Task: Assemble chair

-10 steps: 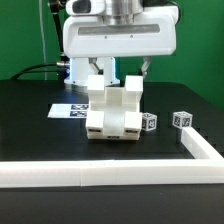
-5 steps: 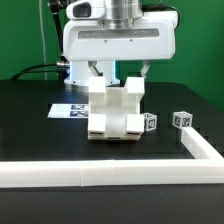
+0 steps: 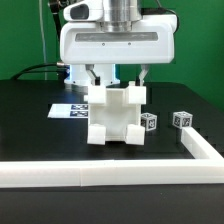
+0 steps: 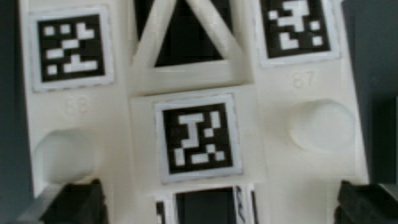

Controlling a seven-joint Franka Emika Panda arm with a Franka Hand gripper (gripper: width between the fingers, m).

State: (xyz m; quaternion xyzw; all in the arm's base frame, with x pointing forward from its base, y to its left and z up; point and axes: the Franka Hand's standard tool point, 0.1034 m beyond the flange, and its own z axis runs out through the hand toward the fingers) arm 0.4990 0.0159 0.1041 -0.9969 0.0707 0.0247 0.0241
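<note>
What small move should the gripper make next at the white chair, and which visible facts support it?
Probably keep the jaws closed on the chair and carry on moving it. The gripper holds it, and in the wrist view its tagged white surface sits centred between the two fingertips, which grip it from both sides.

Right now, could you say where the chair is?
The chair is held between the jaws, above the table, with the marker board on the exterior view's left.
</note>
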